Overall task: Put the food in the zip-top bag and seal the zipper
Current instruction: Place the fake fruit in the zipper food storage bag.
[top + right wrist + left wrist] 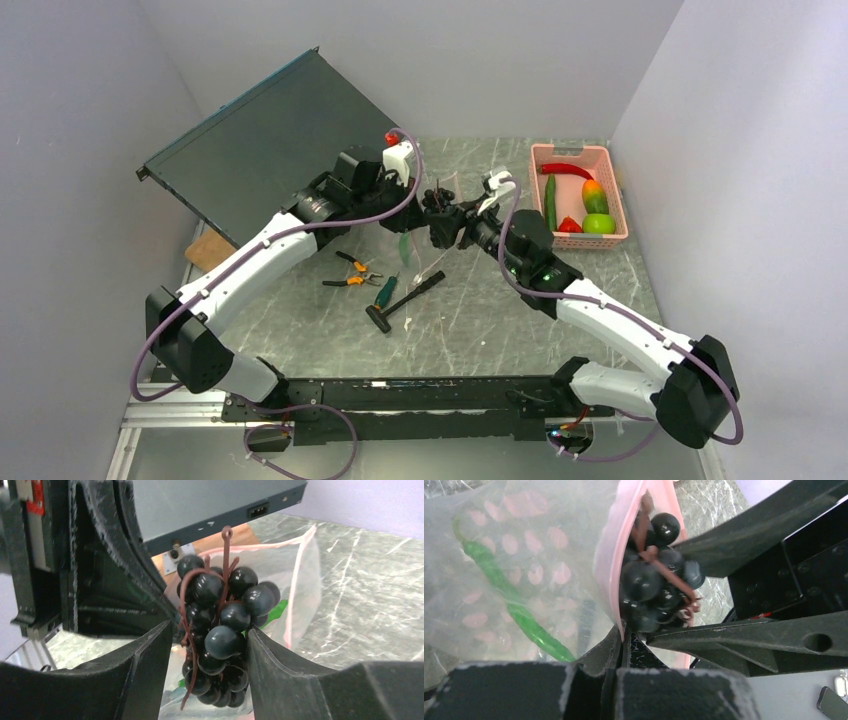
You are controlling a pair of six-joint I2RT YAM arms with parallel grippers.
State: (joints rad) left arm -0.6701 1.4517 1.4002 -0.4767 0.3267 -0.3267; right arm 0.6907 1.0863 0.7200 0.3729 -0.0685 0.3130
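Right fingers (pixel 145 670) clamping the dark grape bunch (pixel 220 625), parted only by its width | left fingers (pixel 599 650) pinching closed on the zipper (pixel 606 570), holding the zip-top bag (pixel 524 580) open | bunch entering between the pink lips from 3 o'clock | judgement: driving deeper before releasing, left grip holding steady | other food lying in basket (pixel 590 241), 2 o'clock on tabletop (pixel 480 320)

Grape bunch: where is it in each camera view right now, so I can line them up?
Top external: grape bunch mid-table, between the two arms' tips.
Left wrist: centre-right, against the pink zipper.
Right wrist: centre, clamped in the right tool.
Shared landmark: the zipper, seen in both wrist views.
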